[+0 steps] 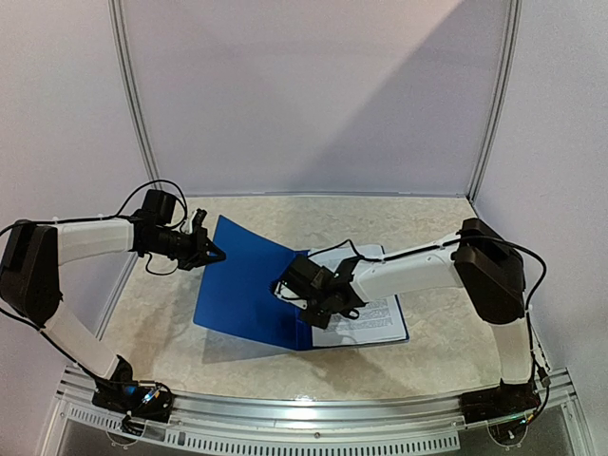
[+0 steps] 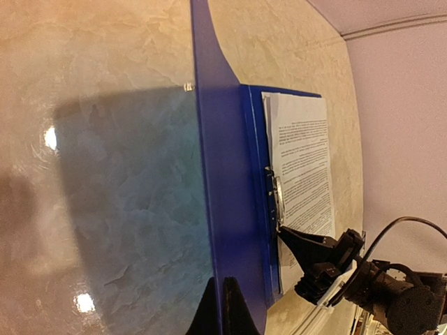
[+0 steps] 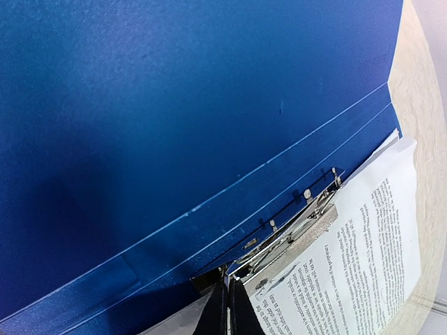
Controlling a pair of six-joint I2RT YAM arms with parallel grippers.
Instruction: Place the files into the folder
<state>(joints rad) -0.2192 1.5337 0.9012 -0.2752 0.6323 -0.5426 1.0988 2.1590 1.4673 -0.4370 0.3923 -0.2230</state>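
A glossy, beige-marbled table (image 1: 418, 366) is sitting between pale walls. On it the folder (image 1: 249, 290), thin smooth dark-blue plastic, is lying open with its cover tilting up at the left. The left gripper (image 2: 221, 293) is pinching that cover's edge, jaws closed flat on it, while the files (image 3: 356, 258), white sheets of dense black print, are resting on the back cover just beside the metal clip (image 3: 293, 223). The right gripper (image 3: 228, 293) is sitting at the clip's near end with jaws drawn together, the raised cover crowding its side; whether they are nipping metal cannot be told.
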